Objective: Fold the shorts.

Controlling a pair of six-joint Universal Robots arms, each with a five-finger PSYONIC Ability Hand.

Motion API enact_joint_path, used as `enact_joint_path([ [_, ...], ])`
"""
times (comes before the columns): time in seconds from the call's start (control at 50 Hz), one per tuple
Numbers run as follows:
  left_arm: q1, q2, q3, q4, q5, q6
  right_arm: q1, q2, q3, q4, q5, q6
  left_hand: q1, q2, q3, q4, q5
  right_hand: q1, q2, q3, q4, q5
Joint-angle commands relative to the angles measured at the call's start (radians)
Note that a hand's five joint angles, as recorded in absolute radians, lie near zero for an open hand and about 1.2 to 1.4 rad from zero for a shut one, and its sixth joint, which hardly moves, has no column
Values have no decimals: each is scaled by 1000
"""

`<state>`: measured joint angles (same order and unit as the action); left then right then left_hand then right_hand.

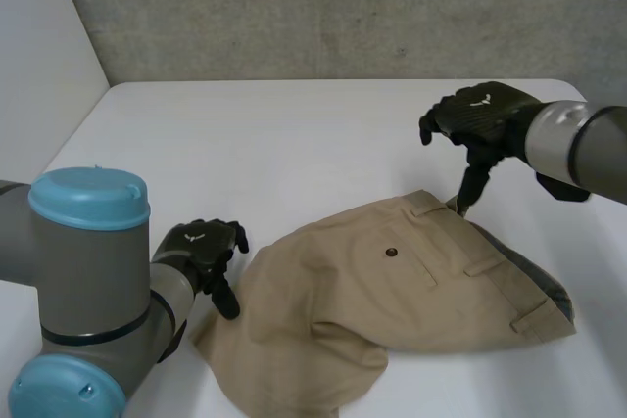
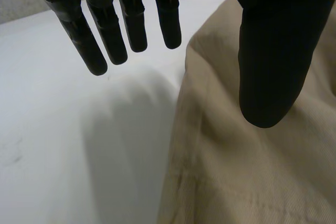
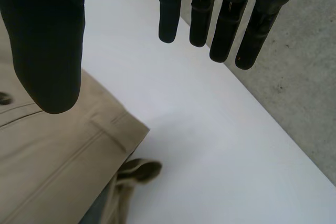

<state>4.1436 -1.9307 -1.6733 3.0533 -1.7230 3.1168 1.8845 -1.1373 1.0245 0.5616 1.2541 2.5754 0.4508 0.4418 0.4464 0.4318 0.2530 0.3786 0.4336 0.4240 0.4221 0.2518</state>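
- The counter is white and smooth, with a rounded far right corner.
- The shorts are tan and lie directly on the counter's near right part. They are rumpled, with grey lining showing at the waistband and one dark button facing up.

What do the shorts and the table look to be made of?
Shorts: probably woven cotton twill, matte tan, judging by the stitched seams and soft creases. Table: smooth, even white top, possibly laminate or painted board; the look leaves it open.
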Motion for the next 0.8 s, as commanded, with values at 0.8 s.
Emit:
enact_joint_path([
  [0.8, 69, 39, -52, 4, 13, -6, 77, 41, -70, -28, -38, 63, -108, -99, -104, -89, -85, 1018, 963, 972, 974, 970],
])
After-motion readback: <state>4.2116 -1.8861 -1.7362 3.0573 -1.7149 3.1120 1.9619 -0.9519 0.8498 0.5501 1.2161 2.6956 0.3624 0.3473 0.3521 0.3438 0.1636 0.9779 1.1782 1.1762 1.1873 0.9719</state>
